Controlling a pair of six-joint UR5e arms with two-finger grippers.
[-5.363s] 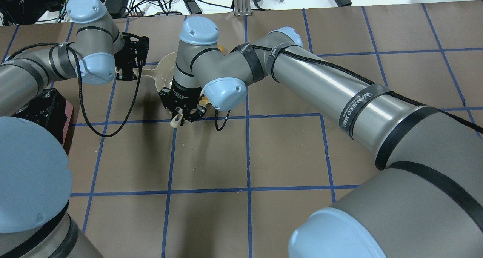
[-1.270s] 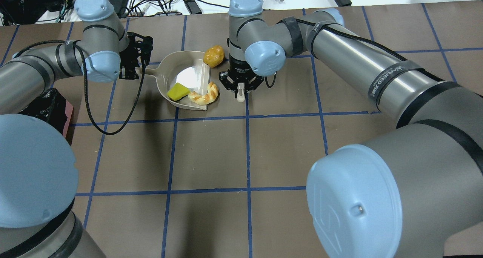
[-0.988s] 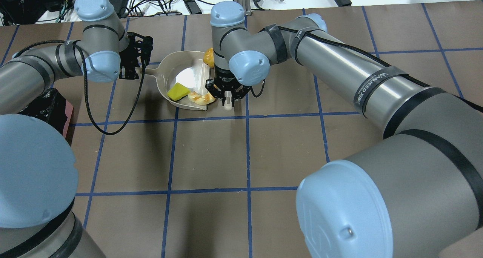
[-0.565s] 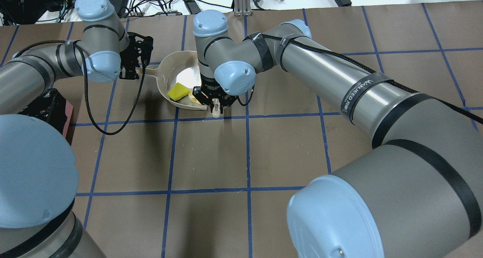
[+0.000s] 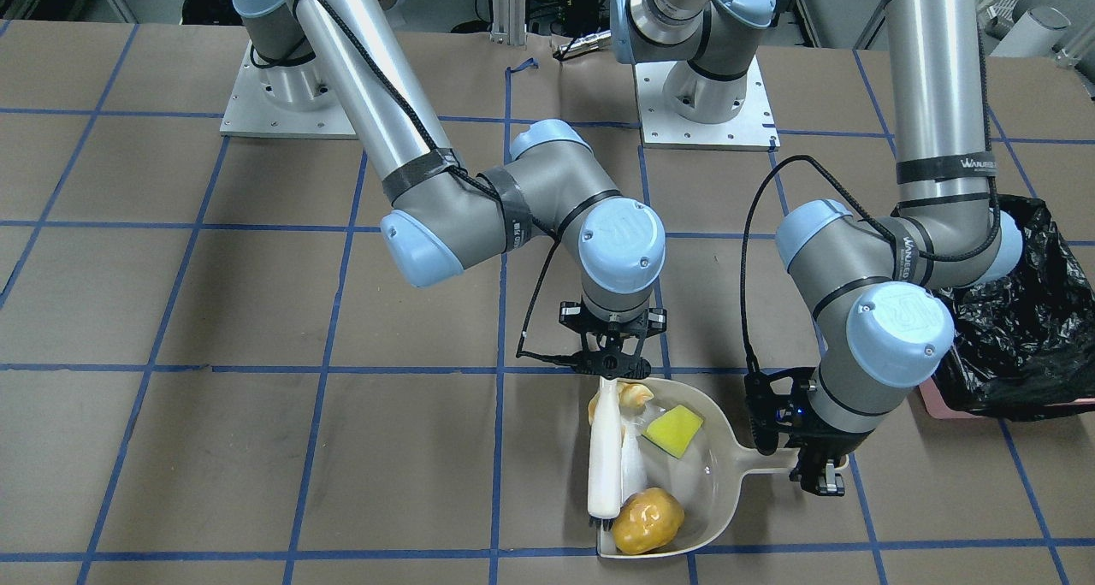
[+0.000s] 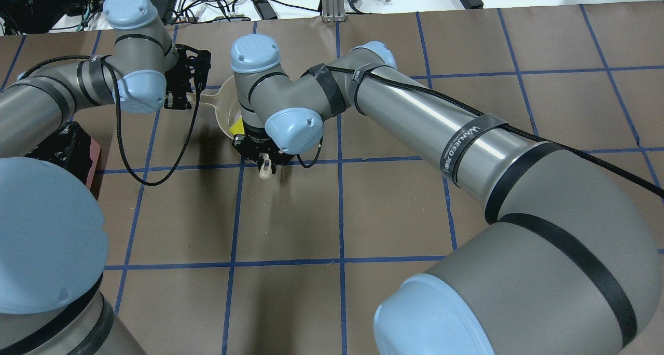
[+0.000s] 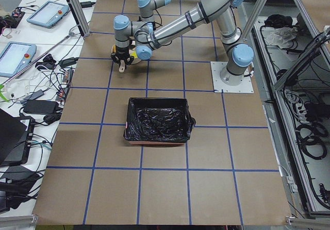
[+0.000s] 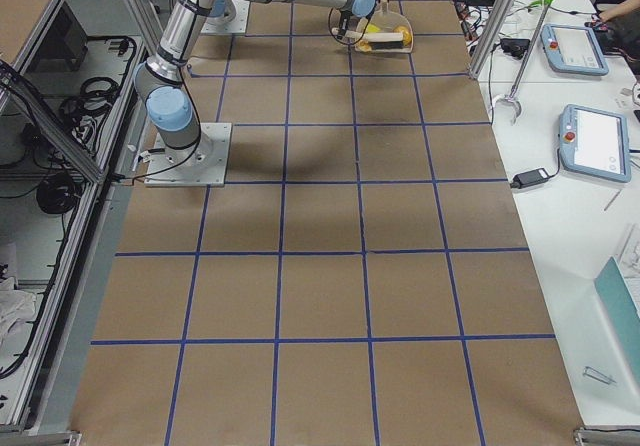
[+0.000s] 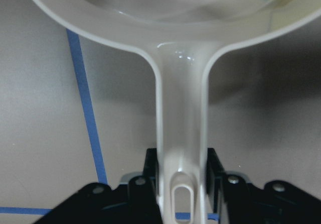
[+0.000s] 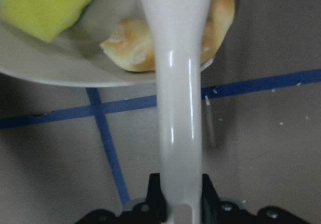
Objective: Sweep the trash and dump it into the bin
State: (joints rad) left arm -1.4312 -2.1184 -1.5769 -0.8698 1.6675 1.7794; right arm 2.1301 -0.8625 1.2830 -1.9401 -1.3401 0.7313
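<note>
The off-white dustpan (image 5: 714, 491) lies on the table, and my left gripper (image 5: 817, 474) is shut on its handle (image 9: 180, 133). Inside the pan are the trash items: the yellow sponge (image 5: 674, 429), the croissant (image 5: 631, 394) and the potato lump (image 5: 648, 521) near the open lip. My right gripper (image 5: 609, 364) is shut on a white brush (image 5: 604, 457) that lies along the pan's mouth. The right wrist view shows the brush handle (image 10: 178, 108) over the croissant (image 10: 135, 48). The bin (image 5: 1018, 328), black-lined and pink, stands apart beside the left arm.
Brown paper with blue tape lines covers the table. In the overhead view the right arm hides most of the dustpan (image 6: 225, 100); the bin (image 6: 62, 147) sits at the left edge. Cables and devices lie beyond the far table edge.
My right gripper has swept the brush leftward in the overhead view, across the pan's mouth, pushing the croissant and potato lump into the pan. The left gripper has held still.
</note>
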